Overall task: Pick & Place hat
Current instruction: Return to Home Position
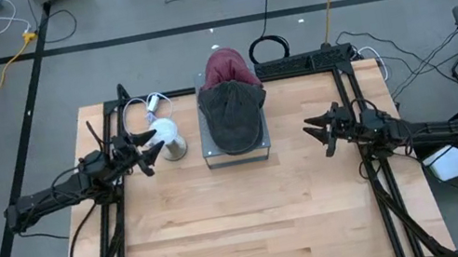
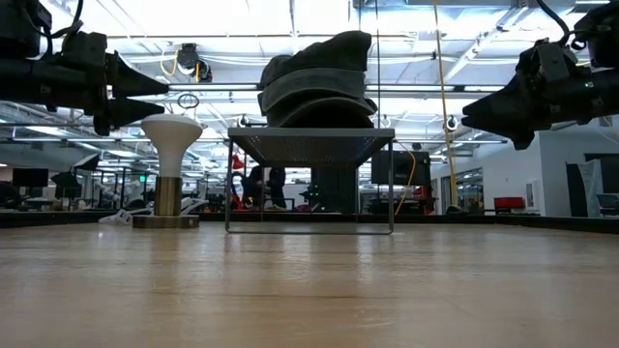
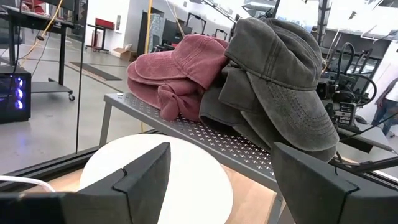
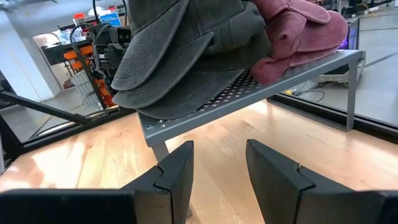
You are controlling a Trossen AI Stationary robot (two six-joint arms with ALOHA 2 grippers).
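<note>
Grey hats [image 1: 231, 114] lie stacked on a perforated metal rack [image 1: 263, 149] at the table's far middle. Stacked red hats rest on the rack's far end. In the wrist views the grey hats [image 3: 280, 81] [image 4: 180, 56] overhang the rack's edge beside the red hats [image 3: 180, 68] [image 4: 298, 37]. A white mushroom-shaped hat stand [image 1: 166, 138] stands upright left of the rack. My left gripper [image 1: 149, 147] hovers open and level just left of the stand's top [image 3: 186, 174]. My right gripper [image 1: 316, 129] hovers open and level right of the rack, with nothing between its fingers.
Black frame rails [image 1: 111, 182] run along both table sides under the arms. A black power strip [image 1: 302, 62] and cables lie at the far edge. The table's near half [image 1: 247, 229] is bare wood.
</note>
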